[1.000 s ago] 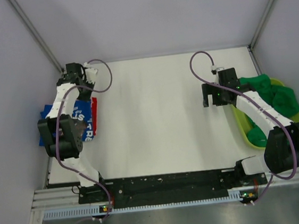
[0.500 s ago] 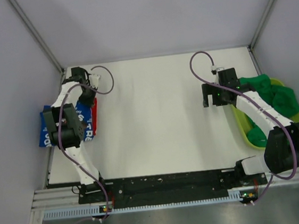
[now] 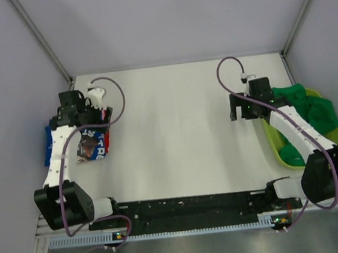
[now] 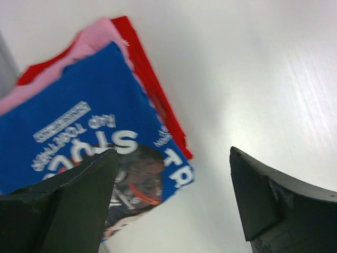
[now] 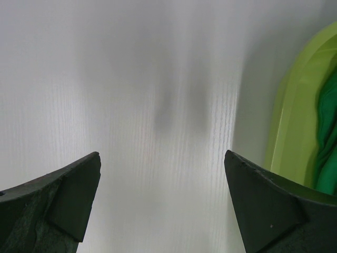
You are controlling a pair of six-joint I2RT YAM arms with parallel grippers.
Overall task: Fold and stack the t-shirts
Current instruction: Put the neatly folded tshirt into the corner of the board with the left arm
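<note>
Your left claw (image 4: 172,158) is spread wide and empty above the blue tee (image 4: 89,116), which tops the pink tee (image 4: 87,45) and red tee (image 4: 158,100) at the table's (image 3: 175,132) left edge. Your right claw (image 5: 163,158) is wide open and empty beside the basket (image 5: 295,132) of green tees (image 3: 313,114).

blue t-shirt (image 4: 79,100) cropped at edge, green t-shirts (image 3: 320,113) partly behind right arm (image 3: 293,127)

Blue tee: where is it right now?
Top view: the blue tee lies at the table's left edge, topping a pink tee and red cloth. The open left pincer hangs just above it.
</note>
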